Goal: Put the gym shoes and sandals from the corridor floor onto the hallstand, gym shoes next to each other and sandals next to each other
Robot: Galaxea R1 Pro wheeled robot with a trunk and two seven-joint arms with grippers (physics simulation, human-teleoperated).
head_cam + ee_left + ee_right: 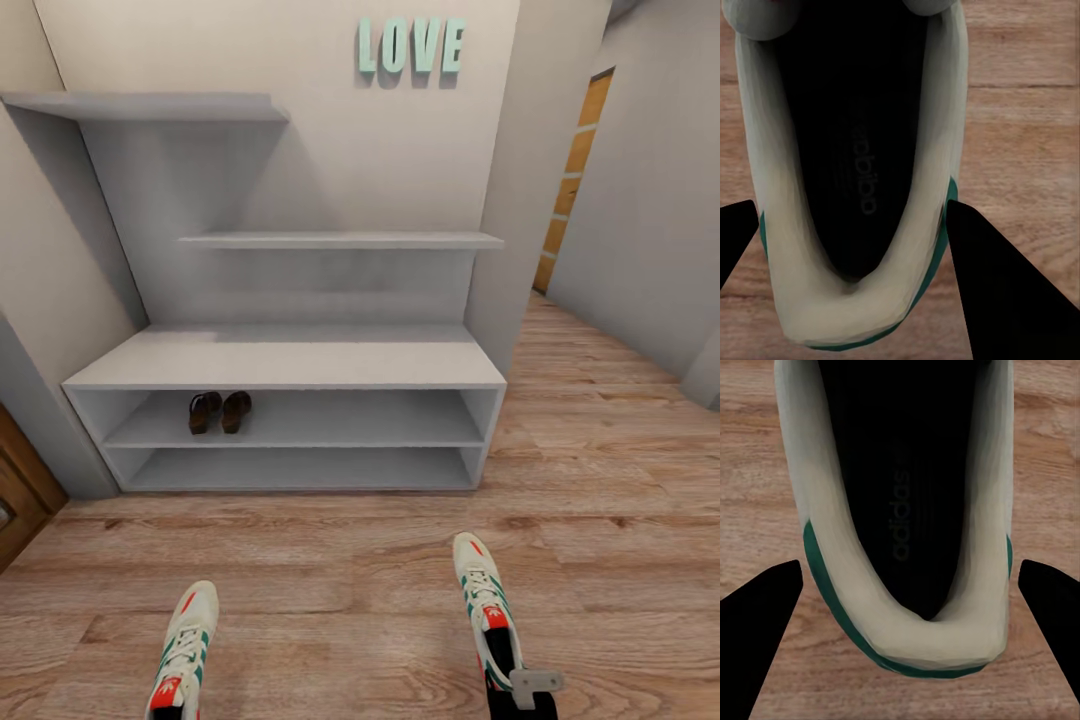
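Wrist views: each open gripper straddles gym shoe heel.

Two gym shoes lie on the near floor, one left and one right. Two sandals sit together on the hallstand.

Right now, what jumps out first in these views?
Two gym shoes, left shoe and right shoe, lie apart on the wood floor in front of the hallstand. The brown sandals already sit side by side on its upper open shelf. Each wrist view looks down into a shoe's heel opening, with the open left pincer and right pincer straddling it.
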